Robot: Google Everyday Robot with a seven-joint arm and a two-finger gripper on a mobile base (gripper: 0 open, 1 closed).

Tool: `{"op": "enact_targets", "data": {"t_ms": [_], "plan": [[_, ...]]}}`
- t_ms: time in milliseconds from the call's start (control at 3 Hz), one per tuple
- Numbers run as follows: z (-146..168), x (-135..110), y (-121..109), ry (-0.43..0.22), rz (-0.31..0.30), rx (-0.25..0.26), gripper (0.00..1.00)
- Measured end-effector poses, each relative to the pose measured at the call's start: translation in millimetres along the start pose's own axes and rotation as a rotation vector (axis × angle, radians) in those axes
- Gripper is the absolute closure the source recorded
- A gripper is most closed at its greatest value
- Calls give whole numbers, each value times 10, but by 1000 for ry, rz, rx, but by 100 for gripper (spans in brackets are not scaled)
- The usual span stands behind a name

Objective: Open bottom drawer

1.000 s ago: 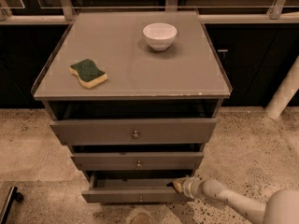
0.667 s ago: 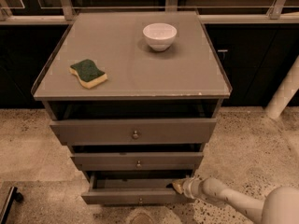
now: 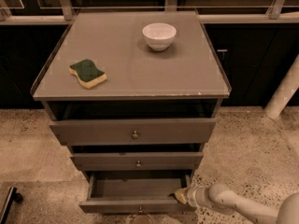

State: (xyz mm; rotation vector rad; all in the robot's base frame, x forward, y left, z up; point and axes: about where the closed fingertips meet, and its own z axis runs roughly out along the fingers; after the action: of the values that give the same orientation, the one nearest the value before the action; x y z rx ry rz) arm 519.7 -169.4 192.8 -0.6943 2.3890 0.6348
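The bottom drawer is the lowest and narrowest of three stacked grey-brown fronts, with a small round knob at the frame's lower edge. It stands pulled out, its empty inside showing. My gripper, on a white arm coming in from the lower right, sits at the drawer's right front corner, against its top edge. The middle drawer and top drawer stand above it, each pulled out slightly.
A white bowl and a green-and-yellow sponge rest on the cabinet top. Speckled floor surrounds the cabinet. A white post stands at the right, a dark object at the lower left.
The gripper has stayed at the drawer's right front corner; the drawer looks a touch further out.
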Motion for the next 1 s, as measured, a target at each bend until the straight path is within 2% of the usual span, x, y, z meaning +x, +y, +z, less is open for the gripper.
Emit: {"op": "enact_targets", "data": {"t_ms": [333,667,1000], "plan": [[-200,74,179,-2,4,-43,100],[-362,10,207,-46,12,-30,100],[-694,-273,123,-131,-24,44,100]]}}
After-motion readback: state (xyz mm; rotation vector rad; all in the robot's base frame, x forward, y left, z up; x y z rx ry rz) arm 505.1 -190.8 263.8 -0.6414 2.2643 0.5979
